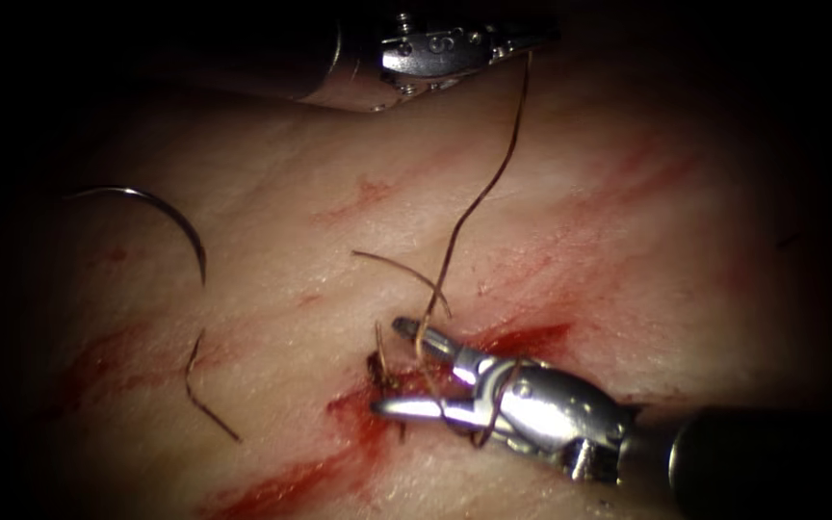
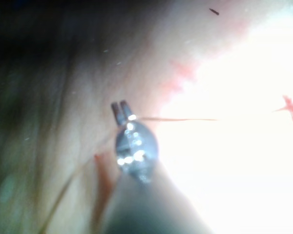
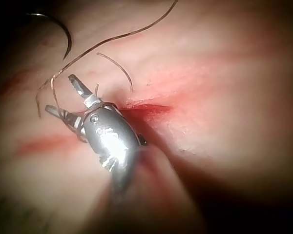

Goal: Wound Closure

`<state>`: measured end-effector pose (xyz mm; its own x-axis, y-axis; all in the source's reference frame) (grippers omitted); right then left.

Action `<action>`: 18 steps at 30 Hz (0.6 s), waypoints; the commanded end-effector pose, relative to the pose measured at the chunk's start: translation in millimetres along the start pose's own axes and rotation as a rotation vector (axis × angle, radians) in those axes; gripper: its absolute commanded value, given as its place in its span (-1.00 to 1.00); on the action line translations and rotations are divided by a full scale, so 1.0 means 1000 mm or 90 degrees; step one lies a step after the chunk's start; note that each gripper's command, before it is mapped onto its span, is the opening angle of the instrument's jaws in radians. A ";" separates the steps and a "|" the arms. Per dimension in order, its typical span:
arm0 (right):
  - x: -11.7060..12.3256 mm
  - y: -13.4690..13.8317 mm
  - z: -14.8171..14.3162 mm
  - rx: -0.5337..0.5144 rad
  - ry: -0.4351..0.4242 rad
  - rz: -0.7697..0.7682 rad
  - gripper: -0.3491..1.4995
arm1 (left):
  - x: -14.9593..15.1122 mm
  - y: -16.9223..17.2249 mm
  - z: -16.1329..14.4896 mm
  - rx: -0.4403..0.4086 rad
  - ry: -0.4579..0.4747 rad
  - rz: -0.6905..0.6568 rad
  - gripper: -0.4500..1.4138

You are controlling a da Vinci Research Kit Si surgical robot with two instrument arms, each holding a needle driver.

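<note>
Tissue (image 1: pixel 628 241) across the endoscope view, pale, streaked with red fluid (image 1: pixel 281 486), the cut (image 1: pixel 406 385) running from the lower left up toward the middle. Needle (image 1: pixel 161 214) lying free on the surface well to the left of the cut, not in the tissue, held by neither tool; a short piece of thread (image 1: pixel 206 390) below it. Right claw (image 1: pixel 399 371) in from the lower right, jaws spread wide over the cut, one tip up at the thread, the other lower at the wound edge, nothing clamped between them. Thread (image 1: pixel 479 197) wound in loops around the jaws' base, then rising in a long strand to the left claw (image 1: pixel 541 39) at the top edge. Left claw closed on that strand's upper end. A free tail of thread (image 1: pixel 402 270) arching just above the cut.

Left wrist view: left claw (image 2: pixel 121 108) with jaws pressed together, thin strand of thread (image 2: pixel 180 119) running sideways from it over the tissue (image 2: pixel 63 122).

Right wrist view: right claw (image 3: pixel 63 95) gaping, thread (image 3: pixel 112 39) wrapped round the jaw roots and sweeping away in a long curve. Needle (image 3: pixel 63 29) resting apart on the tissue (image 3: pixel 224 97), beyond the jaws. Red fluid (image 3: pixel 146 109) pooled just beside the tool's wrist.
</note>
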<state>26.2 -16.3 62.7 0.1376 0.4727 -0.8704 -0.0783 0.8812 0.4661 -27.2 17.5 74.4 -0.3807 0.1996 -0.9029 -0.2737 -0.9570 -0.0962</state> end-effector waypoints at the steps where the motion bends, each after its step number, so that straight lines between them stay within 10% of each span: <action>1: -0.0006 -0.0005 0.0008 0.004 0.002 0.002 0.94 | -0.0007 0.0003 0.0010 -0.002 -0.006 0.004 -1.00; 18: 0.0039 0.0010 0.0017 -0.040 0.111 -0.006 0.91 | -0.0103 0.0050 0.0015 0.009 -0.052 0.054 -1.00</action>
<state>27.6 -13.0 59.5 -0.0390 0.4522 -0.8911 -0.1498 0.8790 0.4526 -25.4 10.6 83.3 -0.4761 0.1361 -0.8688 -0.2528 -0.9674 -0.0130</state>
